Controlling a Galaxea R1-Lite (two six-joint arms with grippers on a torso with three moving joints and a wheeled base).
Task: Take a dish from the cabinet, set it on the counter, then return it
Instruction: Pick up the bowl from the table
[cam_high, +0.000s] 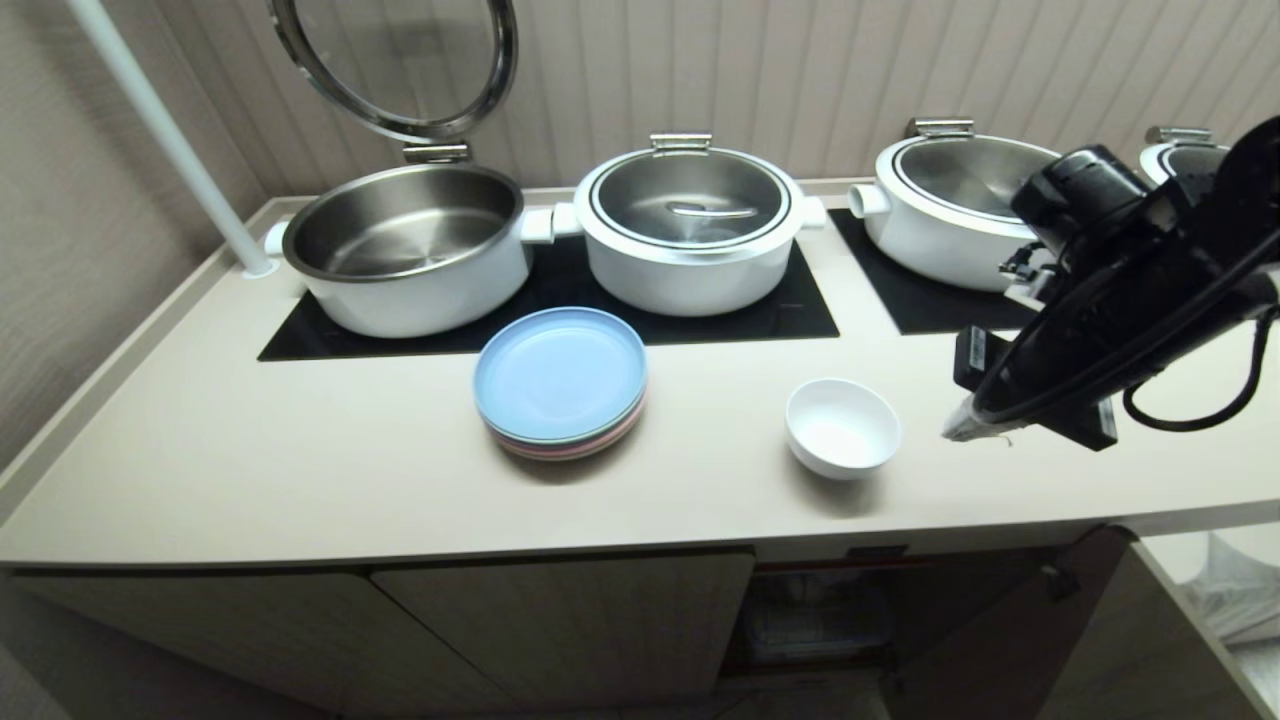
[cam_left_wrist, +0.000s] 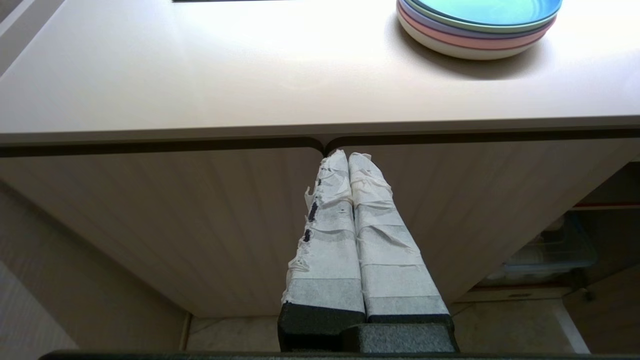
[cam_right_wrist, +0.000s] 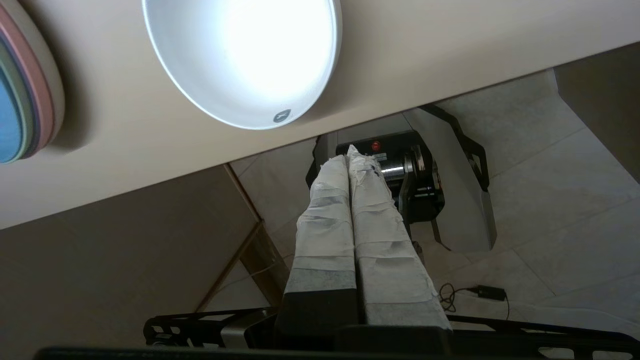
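The dish, a small white bowl (cam_high: 842, 425), stands upright on the cream counter (cam_high: 300, 460) near its front edge; the right wrist view shows the bowl (cam_right_wrist: 240, 55) from above. My right gripper (cam_high: 958, 430) hovers just right of the bowl, apart from it, fingers pressed together and empty (cam_right_wrist: 349, 156). My left gripper (cam_left_wrist: 347, 156) is shut and empty, low in front of a closed cabinet door (cam_left_wrist: 200, 225), outside the head view. Below the bowl the cabinet (cam_high: 820, 610) stands open, its door (cam_high: 1010, 630) swung out.
A stack of blue and pink plates (cam_high: 560, 382) sits left of the bowl. Four large white pots (cam_high: 690, 230) stand on black hob panels (cam_high: 760, 310) at the back; the leftmost pot (cam_high: 405, 250) has its lid raised. A white pole (cam_high: 170, 140) rises at back left.
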